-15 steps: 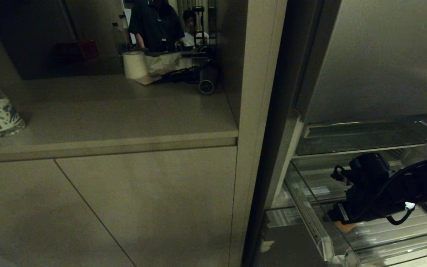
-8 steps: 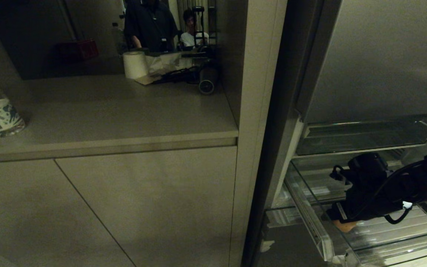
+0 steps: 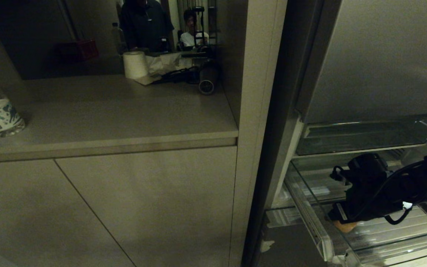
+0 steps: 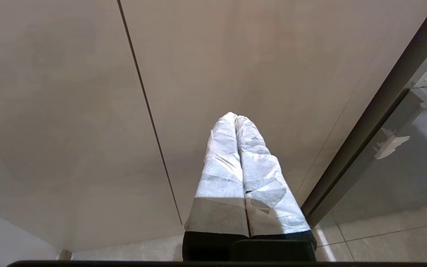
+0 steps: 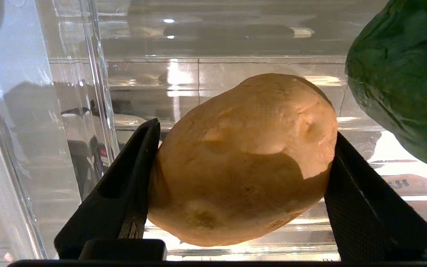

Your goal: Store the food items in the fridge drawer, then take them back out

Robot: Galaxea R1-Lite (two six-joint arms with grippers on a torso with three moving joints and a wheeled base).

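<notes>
Inside the fridge drawer (image 3: 311, 218), the right pincer (image 5: 241, 185) grips the potato (image 5: 243, 159) beside the bell pepper (image 5: 402, 81), while the left pincer (image 4: 235, 118) hangs closed.

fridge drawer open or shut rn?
Open. The clear plastic fridge drawer is pulled out, front lip forward, with the tan potato and dark green pepper lying inside.

Right arm (image 3: 402, 189) all black, bulky housing, black cable looped along it, small white patch near the wrist. Right pincer (image 5: 241, 174): black wedge fingers (image 5: 124, 193), textured pads. Left pincer (image 4: 237, 120): fingers wrapped in crinkled white tape, black base.
</notes>
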